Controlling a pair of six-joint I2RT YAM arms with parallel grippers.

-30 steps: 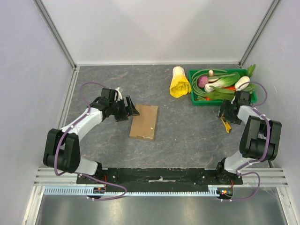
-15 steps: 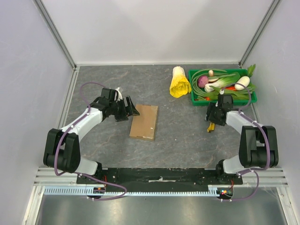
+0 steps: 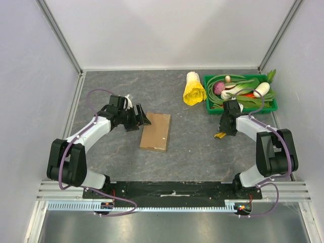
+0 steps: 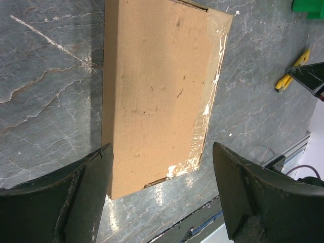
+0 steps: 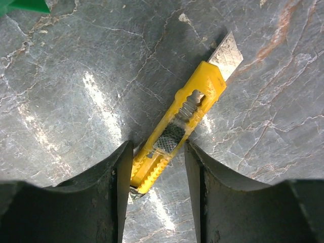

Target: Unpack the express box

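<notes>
Top external: one express box (image 3: 155, 131), one cutter (image 3: 220, 135).

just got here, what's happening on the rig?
Unboxing, early stage. The right gripper straddles the handle of a yellow utility knife lying on the table, blade out; whether it grips yet isn't clear. The left gripper hangs open at one end of the express box, which lies flat and taped shut.

Lab robot cell: bare white walls (image 3: 167, 30) on aluminium posts (image 3: 61, 38) at top, grey stone-look tabletop (image 3: 192, 152) mid-frame, two robot arms (image 3: 86, 136) bolted to rail (image 3: 172, 190) at bottom.
</notes>
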